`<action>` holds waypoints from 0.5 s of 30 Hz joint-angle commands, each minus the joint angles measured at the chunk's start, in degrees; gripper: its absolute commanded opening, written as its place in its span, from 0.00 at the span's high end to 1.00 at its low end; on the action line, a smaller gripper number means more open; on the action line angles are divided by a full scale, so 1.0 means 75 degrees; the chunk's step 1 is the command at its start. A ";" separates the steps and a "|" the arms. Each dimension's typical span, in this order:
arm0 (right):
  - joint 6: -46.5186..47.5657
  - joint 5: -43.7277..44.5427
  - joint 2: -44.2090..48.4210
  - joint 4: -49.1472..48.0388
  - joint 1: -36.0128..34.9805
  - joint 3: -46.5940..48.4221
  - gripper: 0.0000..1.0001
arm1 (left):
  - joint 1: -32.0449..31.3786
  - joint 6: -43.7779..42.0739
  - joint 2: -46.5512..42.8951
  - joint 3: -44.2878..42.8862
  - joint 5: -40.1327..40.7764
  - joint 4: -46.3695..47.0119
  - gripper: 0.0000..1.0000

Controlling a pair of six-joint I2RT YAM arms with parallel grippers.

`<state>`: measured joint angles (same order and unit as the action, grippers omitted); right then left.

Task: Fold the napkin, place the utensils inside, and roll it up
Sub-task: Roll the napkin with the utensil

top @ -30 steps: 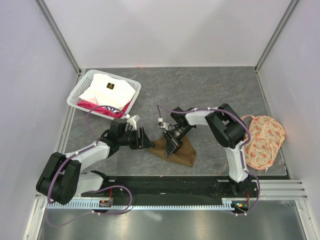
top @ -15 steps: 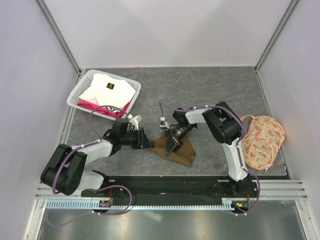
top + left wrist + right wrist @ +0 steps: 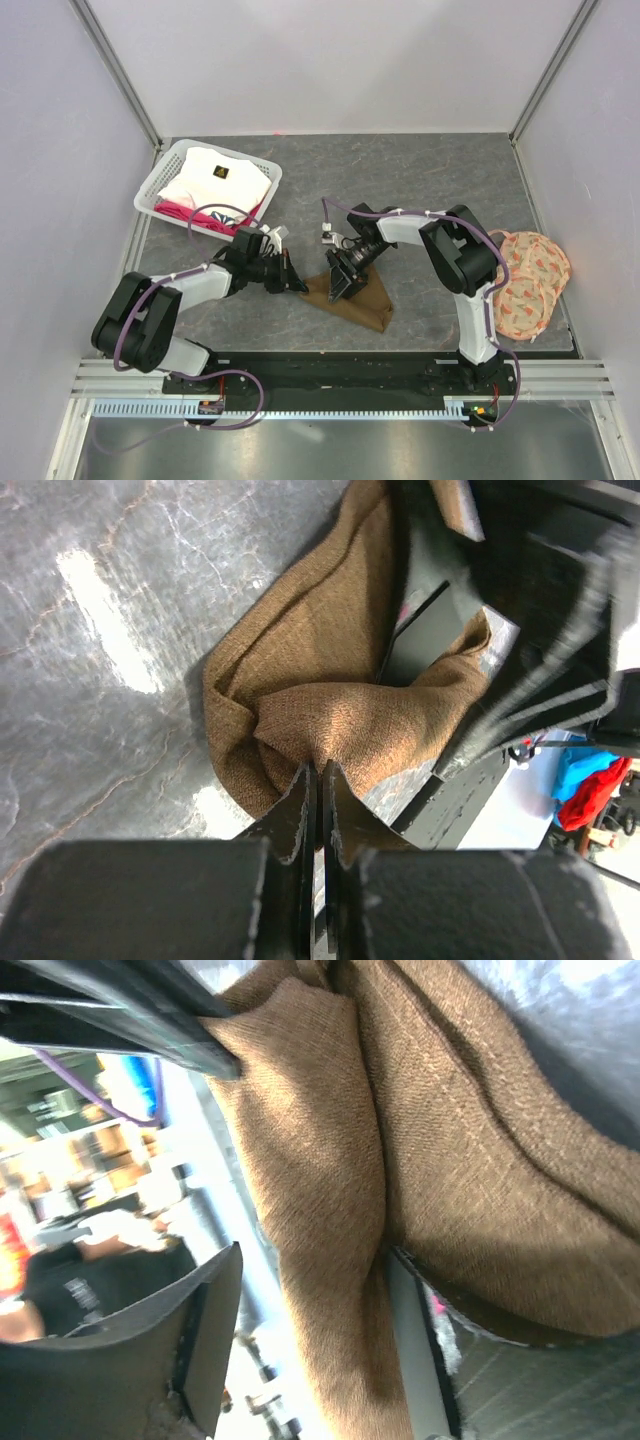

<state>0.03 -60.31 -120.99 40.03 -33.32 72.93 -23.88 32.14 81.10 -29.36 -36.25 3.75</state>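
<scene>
Two robot arms meet over a bunched olive-brown napkin (image 3: 365, 305), and the grip passes from right to left.
Near the front of the tabletop (image 3: 430, 180), we see that the left claw (image 3: 316, 776) has snapped shut in the last second, apparently pinching a fold of the napkin, while the right claw (image 3: 315, 1260) has sprung wide, cloth hanging loose between its fingers (image 3: 210, 1350). We judge the folding still under way. No spoon shows anywhere, so filling and rolling remain. The left wrist view shows the pinch at the tips. The overhead view shows it too, and the napkin lying as a rumpled triangle between the arms, with a white basket (image 3: 160, 195) and floral fabric (image 3: 525, 275) farther off.
</scene>
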 commanded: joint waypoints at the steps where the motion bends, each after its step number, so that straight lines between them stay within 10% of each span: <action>1: -0.0004 0.1091 0.0955 -0.0240 0.0060 0.0085 0.31 | -0.0027 0.0027 0.0529 -0.0526 -0.0194 -0.0862 0.98; 15: -0.0554 0.5976 0.4670 -0.0743 -0.1517 -0.1496 0.26 | -0.0016 0.0133 0.0987 -0.1240 -0.0299 -0.1624 0.98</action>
<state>-2.11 -31.51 -91.50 36.56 -37.06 64.93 -23.88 32.27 87.74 -36.07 -36.84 -5.93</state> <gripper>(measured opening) 0.735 0.042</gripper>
